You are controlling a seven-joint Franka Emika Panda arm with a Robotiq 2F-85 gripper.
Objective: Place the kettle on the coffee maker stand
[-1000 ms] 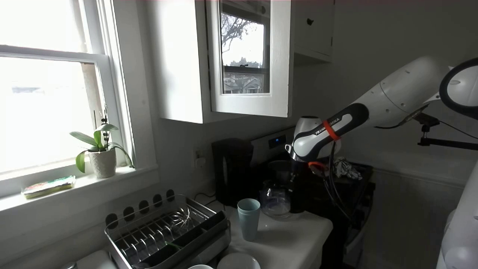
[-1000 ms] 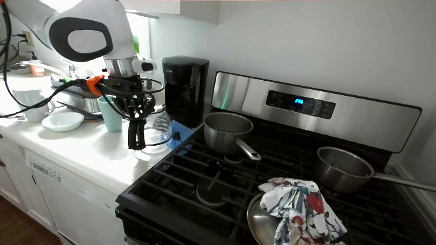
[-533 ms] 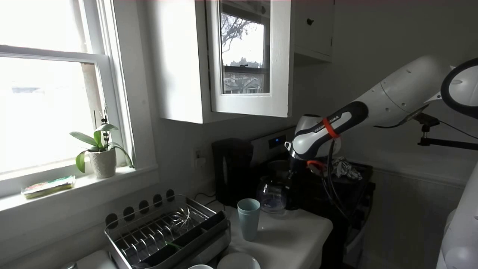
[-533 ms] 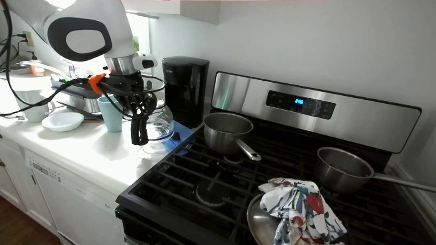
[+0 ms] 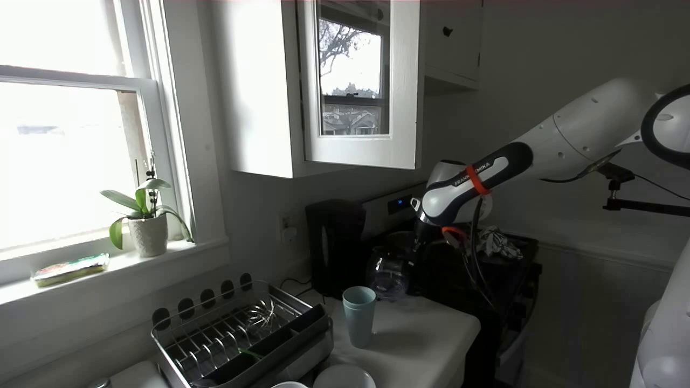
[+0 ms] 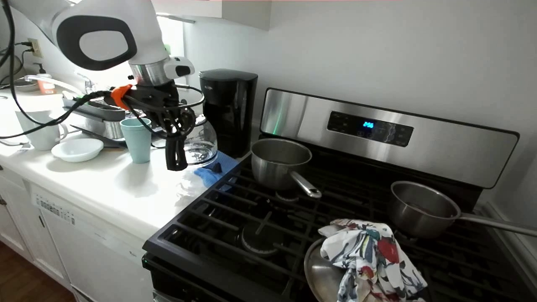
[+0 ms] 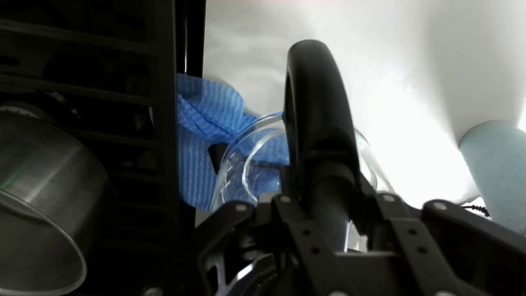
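Note:
The kettle is a clear glass carafe (image 5: 389,276) with a black handle, also in an exterior view (image 6: 204,141) and the wrist view (image 7: 263,160). My gripper (image 7: 322,181) is shut on the black handle, which sticks out ahead of the fingers; it also shows in an exterior view (image 6: 180,128). The kettle hangs roughly upright a little above the white counter. The black coffee maker (image 6: 228,109) stands behind it against the wall, also in an exterior view (image 5: 334,242). Its stand, the base plate (image 6: 234,147), is dark and hard to make out.
A blue cloth (image 6: 226,162) with a small black object (image 6: 217,167) lies below the kettle at the stove edge. A steel pot (image 6: 277,163) stands on the stove. A pale blue-green cup (image 5: 359,318) and a dish rack (image 5: 302,323) stand on the counter.
My gripper has risen with the kettle and moved toward the coffee maker. More of the blue cloth and counter now shows beneath the kettle.

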